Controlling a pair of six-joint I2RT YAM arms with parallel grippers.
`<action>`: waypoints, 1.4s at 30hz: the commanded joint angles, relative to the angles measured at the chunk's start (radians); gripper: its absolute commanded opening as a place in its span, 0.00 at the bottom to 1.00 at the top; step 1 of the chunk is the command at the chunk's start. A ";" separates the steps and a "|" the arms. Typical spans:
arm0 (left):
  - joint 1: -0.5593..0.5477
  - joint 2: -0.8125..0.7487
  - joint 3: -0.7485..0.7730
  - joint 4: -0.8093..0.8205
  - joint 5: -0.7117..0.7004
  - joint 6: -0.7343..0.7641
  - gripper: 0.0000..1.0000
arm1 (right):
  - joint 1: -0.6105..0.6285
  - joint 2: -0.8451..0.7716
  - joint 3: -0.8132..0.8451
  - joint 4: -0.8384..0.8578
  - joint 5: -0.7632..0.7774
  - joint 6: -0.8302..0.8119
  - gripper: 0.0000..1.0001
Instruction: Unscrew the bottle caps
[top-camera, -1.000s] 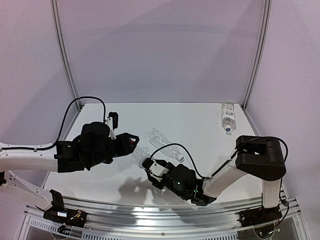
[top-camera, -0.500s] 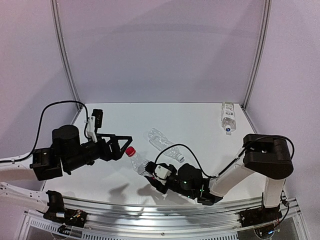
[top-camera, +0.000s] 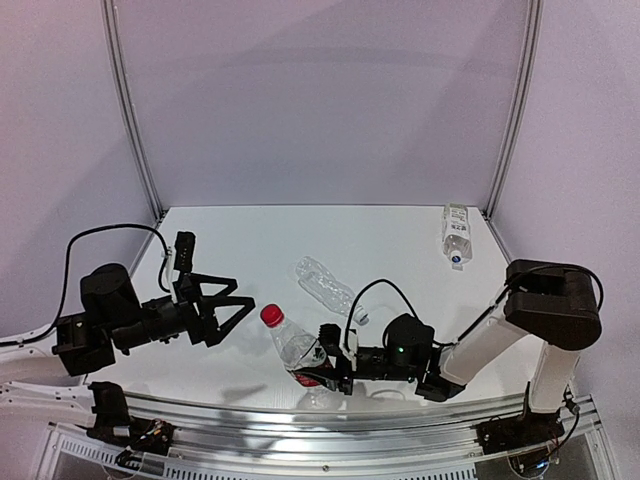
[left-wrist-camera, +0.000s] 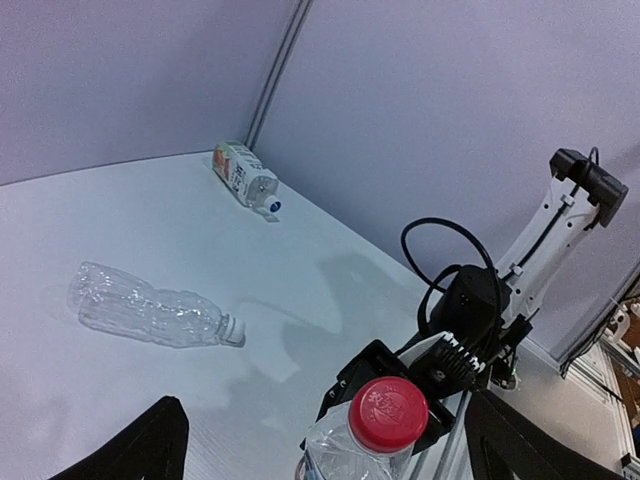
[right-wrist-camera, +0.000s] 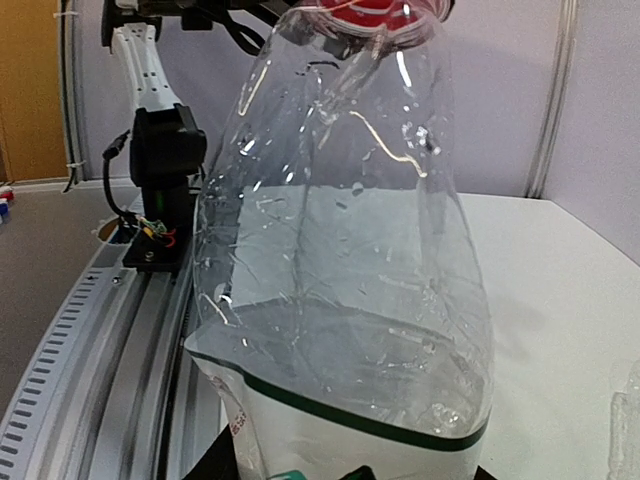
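My right gripper (top-camera: 335, 366) is shut low on a clear bottle (top-camera: 300, 352), which it holds tilted, neck toward the left arm; the bottle (right-wrist-camera: 340, 280) fills the right wrist view. The red bottle cap (top-camera: 270, 316) sits on the bottle's neck. My left gripper (top-camera: 228, 312) stands open just left of that cap, touching nothing. In the left wrist view the red cap (left-wrist-camera: 388, 413) lies between the wide-apart black fingers (left-wrist-camera: 150, 445). A slim ribbed bottle (top-camera: 325, 287) lies on its side mid-table with a white cap (left-wrist-camera: 233, 330). A labelled bottle (top-camera: 455, 235) lies at the far right corner.
The white table (top-camera: 250, 250) is walled by grey panels behind and at both sides. An aluminium rail (top-camera: 300, 425) with the arm bases runs along the near edge. The right arm's black cable (top-camera: 385, 290) loops above its wrist.
My left gripper let go of the red cap, opened wide and drew back to the left. My right gripper shifted right and raised the bottle more upright, cap still on.
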 joint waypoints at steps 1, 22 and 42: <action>0.002 0.071 0.028 0.058 0.089 0.034 0.93 | -0.012 -0.016 -0.015 0.040 -0.097 0.033 0.45; -0.056 0.253 0.074 0.175 0.111 0.040 0.70 | -0.015 -0.013 -0.001 0.011 -0.102 0.033 0.45; -0.066 0.307 0.099 0.168 0.119 0.011 0.22 | -0.015 -0.007 0.008 0.001 -0.079 0.032 0.45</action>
